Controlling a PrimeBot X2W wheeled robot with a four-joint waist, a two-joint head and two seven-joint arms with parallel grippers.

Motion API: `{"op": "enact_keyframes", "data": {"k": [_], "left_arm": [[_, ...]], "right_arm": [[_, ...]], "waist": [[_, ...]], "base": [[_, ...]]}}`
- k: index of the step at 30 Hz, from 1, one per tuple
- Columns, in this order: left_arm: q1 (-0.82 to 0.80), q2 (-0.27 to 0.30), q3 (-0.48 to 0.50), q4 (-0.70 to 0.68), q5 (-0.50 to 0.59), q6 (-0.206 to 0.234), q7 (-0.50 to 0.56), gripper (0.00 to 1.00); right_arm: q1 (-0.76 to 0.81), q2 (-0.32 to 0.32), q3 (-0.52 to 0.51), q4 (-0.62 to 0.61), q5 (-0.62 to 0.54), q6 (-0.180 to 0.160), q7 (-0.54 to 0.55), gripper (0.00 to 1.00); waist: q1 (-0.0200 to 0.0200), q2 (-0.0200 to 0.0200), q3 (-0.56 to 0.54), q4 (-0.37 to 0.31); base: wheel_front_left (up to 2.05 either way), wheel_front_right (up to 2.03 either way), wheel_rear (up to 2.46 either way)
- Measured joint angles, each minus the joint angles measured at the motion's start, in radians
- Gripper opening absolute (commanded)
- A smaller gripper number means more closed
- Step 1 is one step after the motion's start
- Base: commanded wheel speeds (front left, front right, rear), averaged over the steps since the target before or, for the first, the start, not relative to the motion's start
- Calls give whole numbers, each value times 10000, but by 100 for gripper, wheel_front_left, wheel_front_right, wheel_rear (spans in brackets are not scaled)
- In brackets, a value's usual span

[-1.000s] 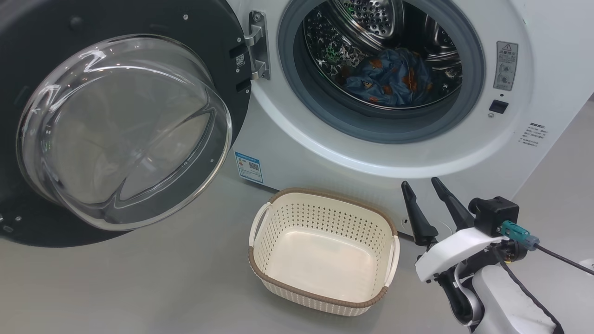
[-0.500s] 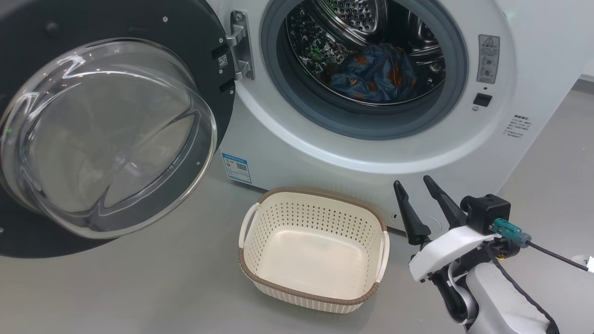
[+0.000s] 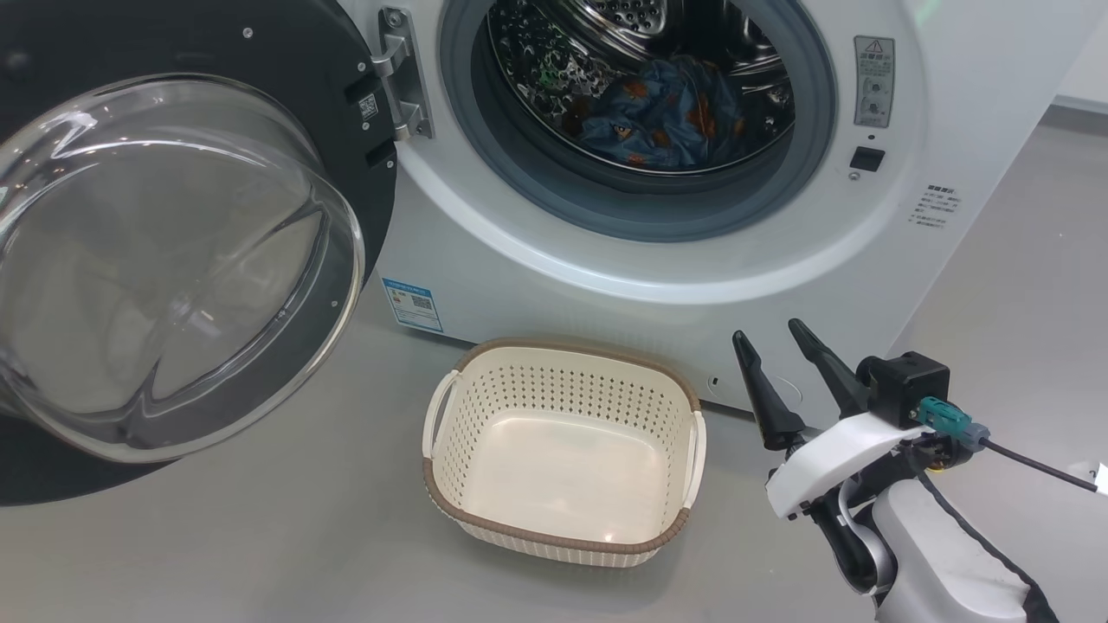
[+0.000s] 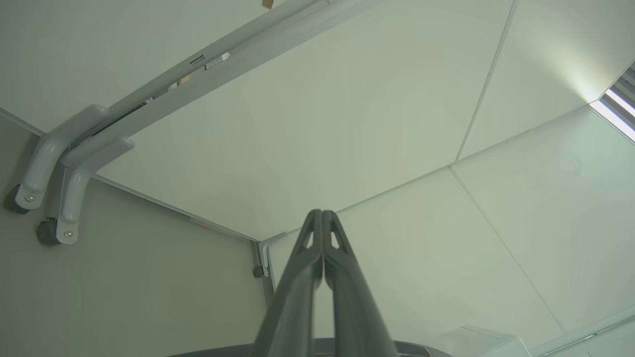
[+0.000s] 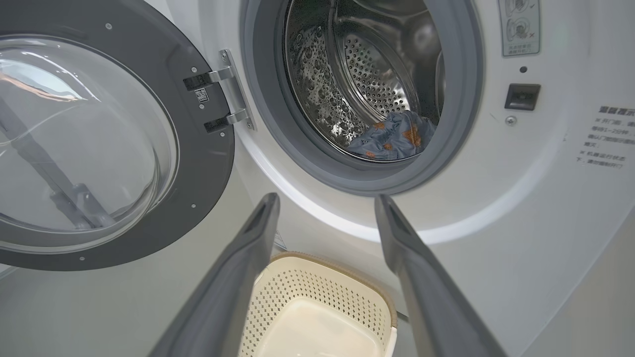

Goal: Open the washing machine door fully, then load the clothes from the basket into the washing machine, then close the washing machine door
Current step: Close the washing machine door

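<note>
washing machine door swung open, clothes in drum, basket on floor, right hand spread apart beside basket, left hand pressed together

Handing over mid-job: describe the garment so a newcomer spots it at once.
Find the white washing machine, its door open. At the bottom of its steel drum lie the clothes: the only soft blue thing there, printed with orange figures.

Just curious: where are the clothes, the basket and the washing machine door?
the clothes [image 3: 666, 112], head view, bunched blue fabric.
the basket [image 3: 563, 394], head view, perforated back wall.
the washing machine door [image 3: 173, 260], head view, glass bowl.
</note>
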Motion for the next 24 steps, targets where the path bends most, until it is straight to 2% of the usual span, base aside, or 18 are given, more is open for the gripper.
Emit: {"op": "enact_keyframes", "data": {"k": [9, 16, 24], "left_arm": [[-116, 698, 171, 1164, -217, 105, 700, 0], [-363, 978, 297, 1766, -337, 102, 836, 0], [-690, 1429, -305, 2207, -286, 98, 1467, 0]], "right_arm": [[-282, -113, 194, 33, -81, 0, 2, 100], [-436, -163, 194, 125, -81, 0, 2, 100], [-582, -196, 140, 205, -81, 0, 2, 100]], "waist": [[0, 0, 311, -418], [0, 0, 581, -784], [0, 0, 780, -1116]], "base": [[0, 0, 0], [0, 0, 0], [0, 0, 0]]}}
